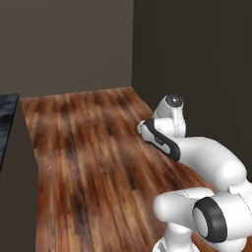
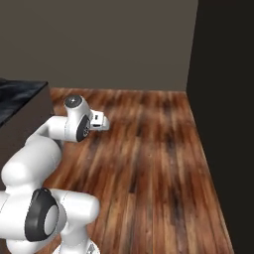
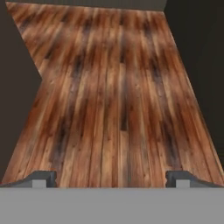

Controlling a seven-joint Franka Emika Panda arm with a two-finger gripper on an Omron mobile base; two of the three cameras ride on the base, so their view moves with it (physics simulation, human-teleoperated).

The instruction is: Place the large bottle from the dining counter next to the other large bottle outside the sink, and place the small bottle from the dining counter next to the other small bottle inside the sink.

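Note:
My gripper is open, its two dark fingertips wide apart with nothing between them, and it looks down over bare wooden floor. The folded arm carries the hand low in front of the base. A corner of the dining counter, black and white-veined on top with a taupe side, stands on the left. Both large bottles, both small bottles and the sink are out of view.
Brown plank floor stretches ahead to a grey-brown back wall. A dark, nearly black wall or cabinet face closes the right side. The counter's side panel borders the floor on the left.

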